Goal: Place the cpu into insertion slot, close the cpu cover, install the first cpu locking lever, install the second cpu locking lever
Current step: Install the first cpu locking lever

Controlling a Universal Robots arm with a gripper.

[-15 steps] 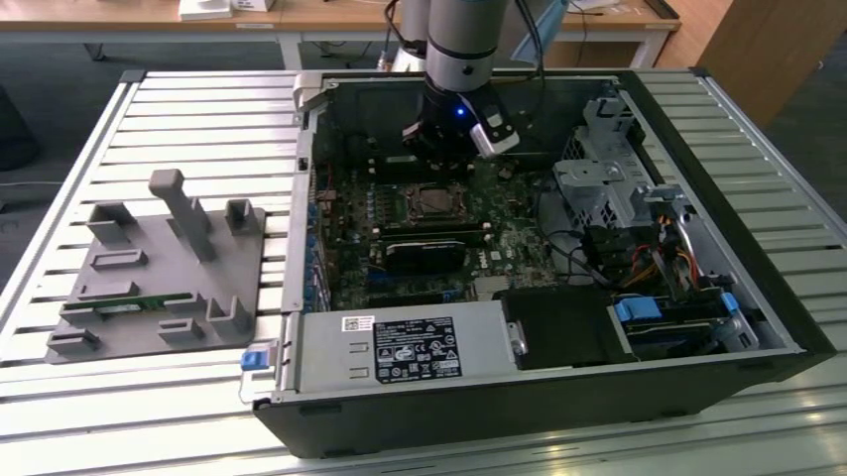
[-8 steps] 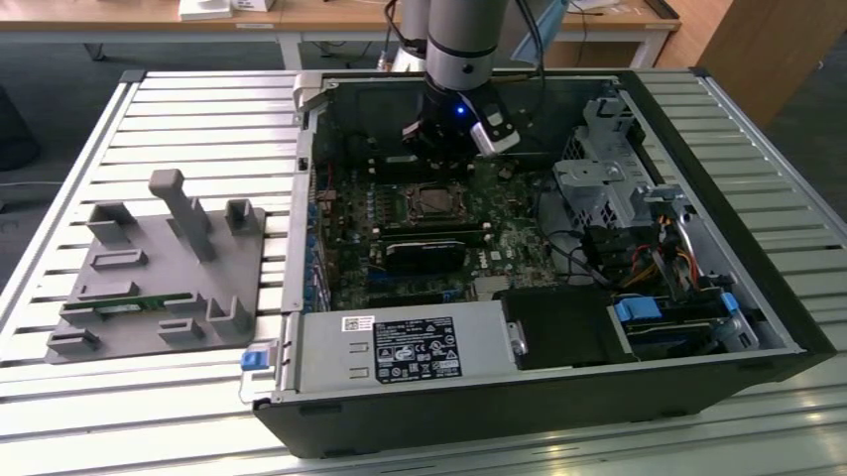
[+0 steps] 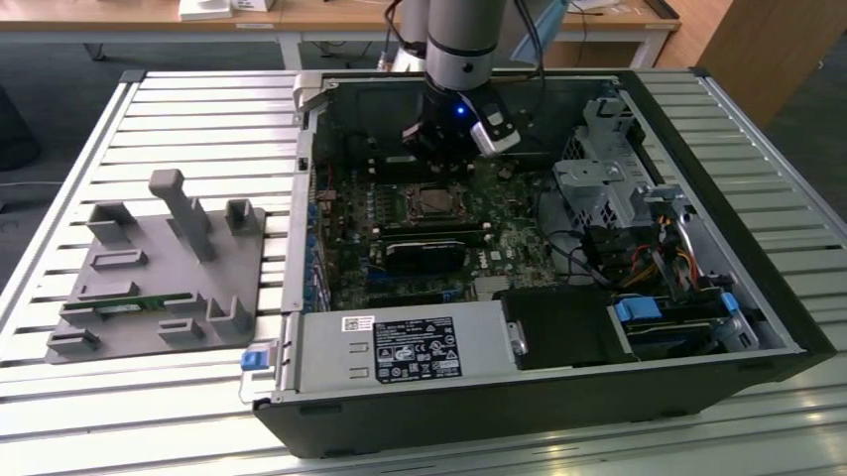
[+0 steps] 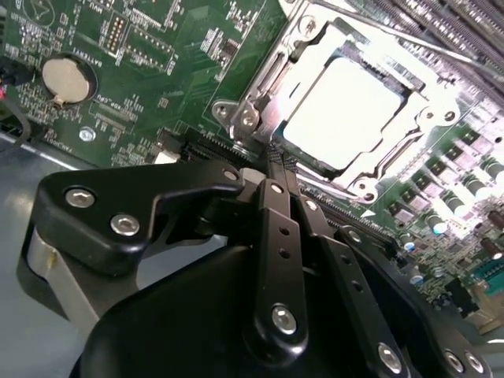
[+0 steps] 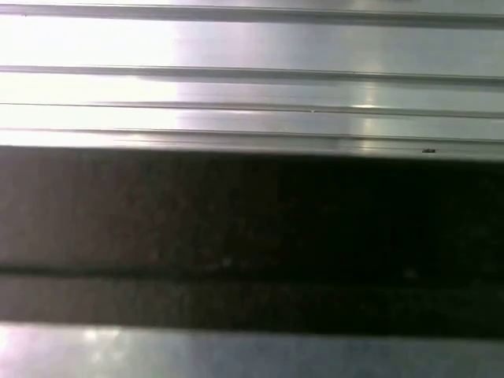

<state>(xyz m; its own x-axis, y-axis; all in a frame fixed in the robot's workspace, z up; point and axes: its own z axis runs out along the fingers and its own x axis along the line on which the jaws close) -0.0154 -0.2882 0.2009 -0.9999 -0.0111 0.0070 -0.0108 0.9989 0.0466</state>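
Open PC case (image 3: 741, 297) lies on a slatted metal surface (image 3: 198, 109); motherboard (image 3: 357, 238) faces up inside. In the exterior view the arm (image 3: 466, 40) comes down into the case from 12 o'clock, gripper (image 3: 443, 149) low over the board, just past the socket's 12 o'clock edge. The cpu (image 3: 430, 202) sits in the socket near the board's middle; in the second wrist view it shows as a bright flat square (image 4: 342, 114), seated level. The cpu cover (image 4: 429, 118) lies down around it, a silvery frame with the chip's top showing through its open centre. A thin wire lever (image 4: 260, 79) runs along one side of the frame; whether it is latched, cannot tell. In the second wrist view the gripper (image 4: 277, 169) has its black fingers (image 4: 276, 228) together, tips nearly touching, nothing between them, just beside the frame's corner tab (image 4: 246, 116) and over the board edge of the socket. Coin battery (image 4: 67, 79) sits on the board well apart from the socket. Black module (image 3: 426, 248) lies at 6 o'clock of the socket in the exterior view; power supply (image 3: 404, 349) further toward 6 o'clock. Grey fixture tray (image 3: 133, 288) stands on the surface at 9 o'clock of the case, a green strip (image 3: 133, 305) lying in it. The first wrist view has metal slats (image 5: 252, 47) and a dark band (image 5: 252, 236).
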